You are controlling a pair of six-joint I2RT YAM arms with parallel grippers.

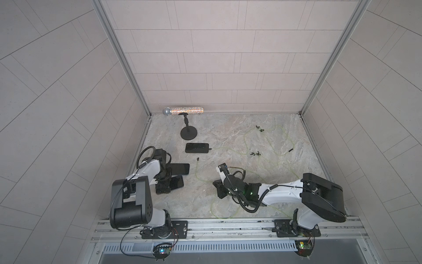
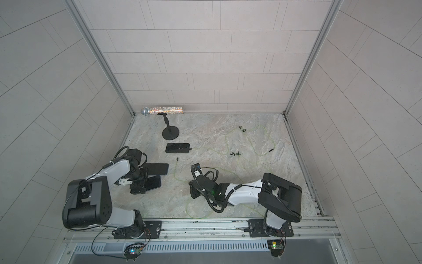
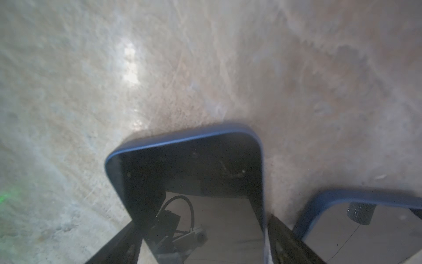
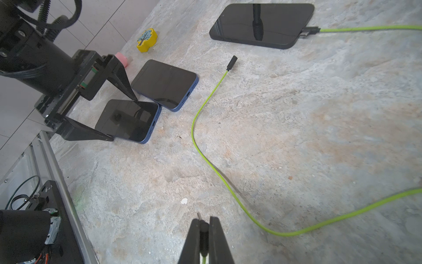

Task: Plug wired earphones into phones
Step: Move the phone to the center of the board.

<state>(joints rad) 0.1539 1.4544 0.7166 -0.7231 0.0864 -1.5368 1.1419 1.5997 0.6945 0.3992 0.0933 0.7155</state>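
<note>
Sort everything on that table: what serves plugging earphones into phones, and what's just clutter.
Job: three flat black smartphones; thin yellow-green earphone cables with black plugs, one plug pinched in the right gripper.
Clutter: glittery silver microphone; black round-based stand; yellow tree-printed block; small pink lump.

The marbled grey-beige tabletop (image 1: 182, 203) carries three black phones (image 1: 196, 148), loose yellow-green wired earphones (image 4: 206, 98), a round-based black stand (image 1: 189, 133), a glittery microphone (image 1: 183, 110) along the back wall, and a yellow tree-printed block (image 4: 147, 40).
</note>
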